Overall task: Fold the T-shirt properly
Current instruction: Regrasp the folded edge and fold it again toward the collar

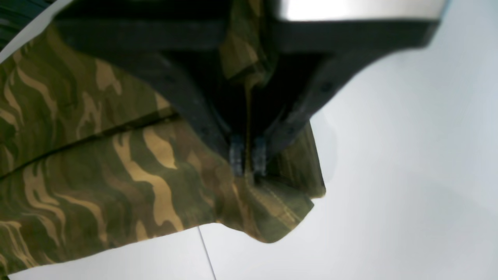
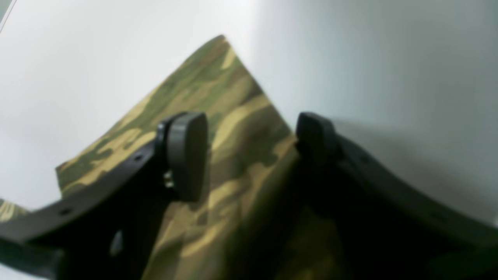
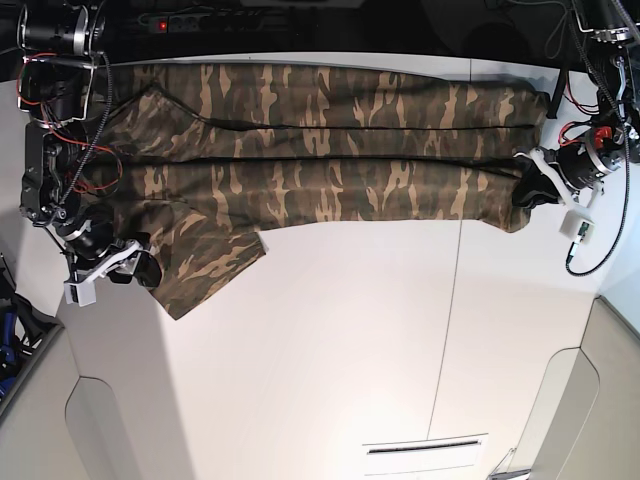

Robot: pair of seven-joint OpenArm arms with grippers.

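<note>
your t-shirt (image 3: 320, 150) lies stretched in a long band along the far edge of the white table (image 3: 350, 340), folded lengthwise so dark seams run along it. one sleeve sticks out toward you near the table's left edge in the base view, flat on the surface.

your left gripper (image 1: 247, 159) is at the shirt's end by the table's right edge in that view. its fingers are pinched tight on a hemmed corner of the t-shirt, with cloth bunched up between them and draped below.

your right gripper (image 2: 251, 155) sits at the sleeve end. its fingers (image 2: 186, 155) stand wide apart with the camouflage cloth lying between and under them; nothing is gripped. one pad hangs over the fabric, the other is at its edge over bare table.
</note>
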